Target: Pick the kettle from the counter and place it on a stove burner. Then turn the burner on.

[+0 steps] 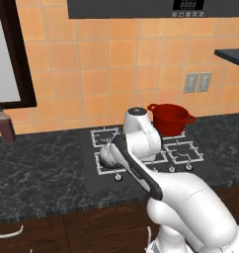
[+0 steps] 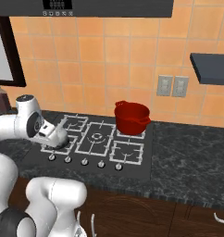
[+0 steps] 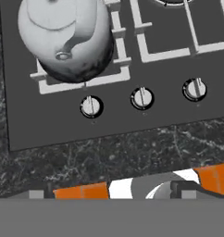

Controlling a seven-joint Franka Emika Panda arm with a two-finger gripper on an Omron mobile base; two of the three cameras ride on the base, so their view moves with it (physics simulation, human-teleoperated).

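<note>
Orange wall tiles back the dark marbled bench (image 1: 37, 173), where the kettle (image 3: 63, 37) sits on the near left burner (image 3: 115, 69) of the black cooktop (image 3: 132, 115). No writing is legible. Above the knobs (image 3: 142, 98), the pincer seems spread wide, holding nothing; its tips are hard to see.
</note>
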